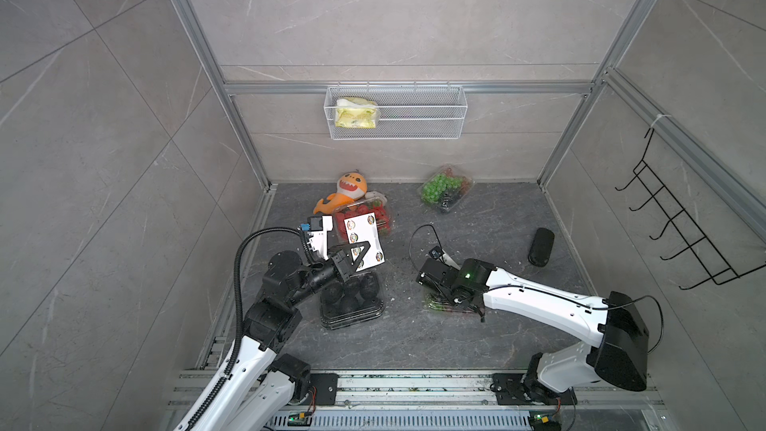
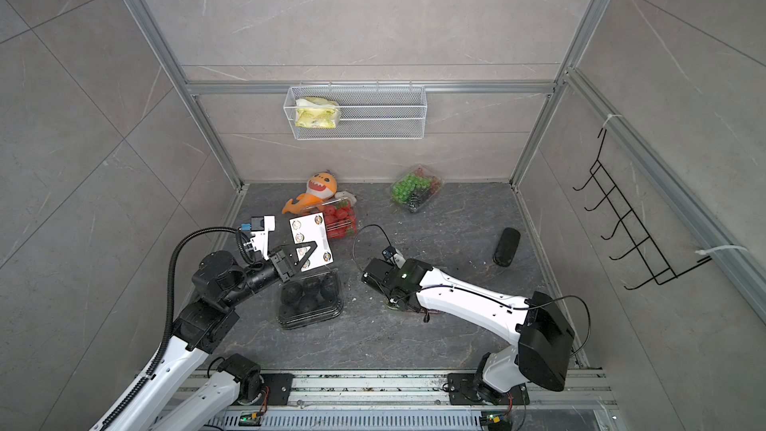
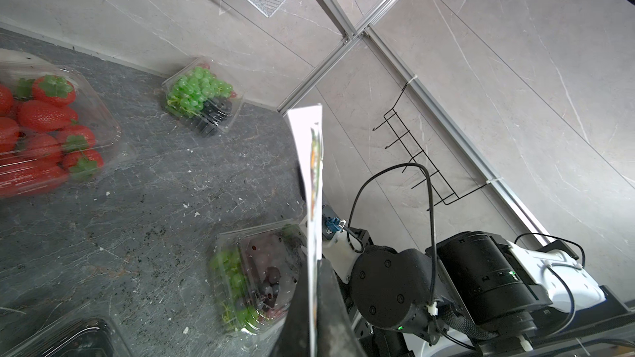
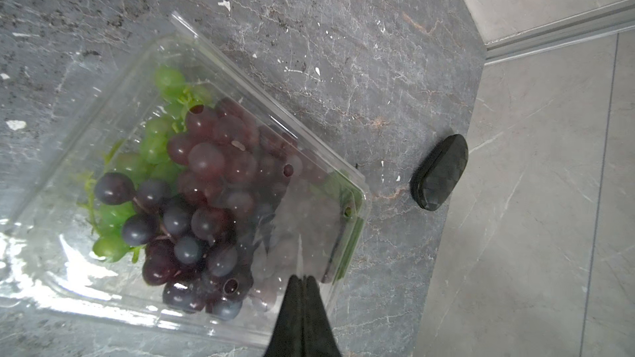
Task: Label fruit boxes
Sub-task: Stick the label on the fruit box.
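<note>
Four clear fruit boxes lie on the dark floor. The strawberries box (image 1: 381, 217) (image 3: 44, 132) is at the back left and the green grapes box (image 1: 445, 188) (image 3: 202, 101) at the back right. The box of dark fruits (image 1: 352, 296) lies in front, under my left arm. My left gripper (image 1: 364, 250) (image 3: 316, 264) is shut on a white sticker sheet (image 1: 364, 228) (image 3: 309, 139), held above the dark fruits and strawberries. My right gripper (image 4: 302, 278) is shut, its tips right at the lid of the purple grapes box (image 4: 206, 180) (image 3: 257, 276). In both top views my right wrist hides most of that box.
An orange plush toy (image 1: 348, 190) lies behind the strawberries against the back wall. A black oval case (image 1: 541, 246) (image 4: 439, 173) sits near the right wall. A wire basket (image 1: 414, 126) holding a yellow packet hangs on the back wall, and a black hook rack (image 1: 679, 221) on the right wall.
</note>
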You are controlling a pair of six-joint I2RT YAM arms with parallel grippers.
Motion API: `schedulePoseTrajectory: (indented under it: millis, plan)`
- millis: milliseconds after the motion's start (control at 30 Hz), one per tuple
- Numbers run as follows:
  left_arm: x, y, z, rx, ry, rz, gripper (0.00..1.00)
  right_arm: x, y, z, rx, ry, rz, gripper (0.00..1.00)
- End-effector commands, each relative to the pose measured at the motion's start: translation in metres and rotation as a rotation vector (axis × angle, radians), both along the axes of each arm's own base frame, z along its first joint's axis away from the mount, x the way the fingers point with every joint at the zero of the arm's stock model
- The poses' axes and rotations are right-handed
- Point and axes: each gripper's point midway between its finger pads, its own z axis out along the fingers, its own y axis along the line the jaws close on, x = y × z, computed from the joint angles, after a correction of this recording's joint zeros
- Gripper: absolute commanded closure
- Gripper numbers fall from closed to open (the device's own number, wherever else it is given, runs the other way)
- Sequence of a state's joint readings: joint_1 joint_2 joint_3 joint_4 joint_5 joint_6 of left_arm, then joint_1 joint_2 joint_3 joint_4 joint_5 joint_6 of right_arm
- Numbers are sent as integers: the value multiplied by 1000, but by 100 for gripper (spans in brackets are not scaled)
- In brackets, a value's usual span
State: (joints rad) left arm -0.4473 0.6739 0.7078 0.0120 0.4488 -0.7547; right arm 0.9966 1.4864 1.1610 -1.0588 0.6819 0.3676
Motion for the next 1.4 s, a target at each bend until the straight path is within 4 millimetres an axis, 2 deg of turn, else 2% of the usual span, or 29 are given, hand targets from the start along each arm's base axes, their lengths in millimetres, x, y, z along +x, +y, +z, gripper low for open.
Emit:
schedulePoseTrajectory:
  millis: [0,267,733,1367]
  plan:
    - [-5,-1,1,7,-24,-20,100,-1,-8,-6,-40,10,-22,100]
    - [-5,0,0,9,-21,-17,100,6,-4,-19,-60,34,-9,100]
    - [-4,0,-3,15,-18,-14,100,5,2,-39,-67,82,-1,100]
    - [-4,0,-5,21,-15,-13,100,1,14,-54,-15,144,26,100]
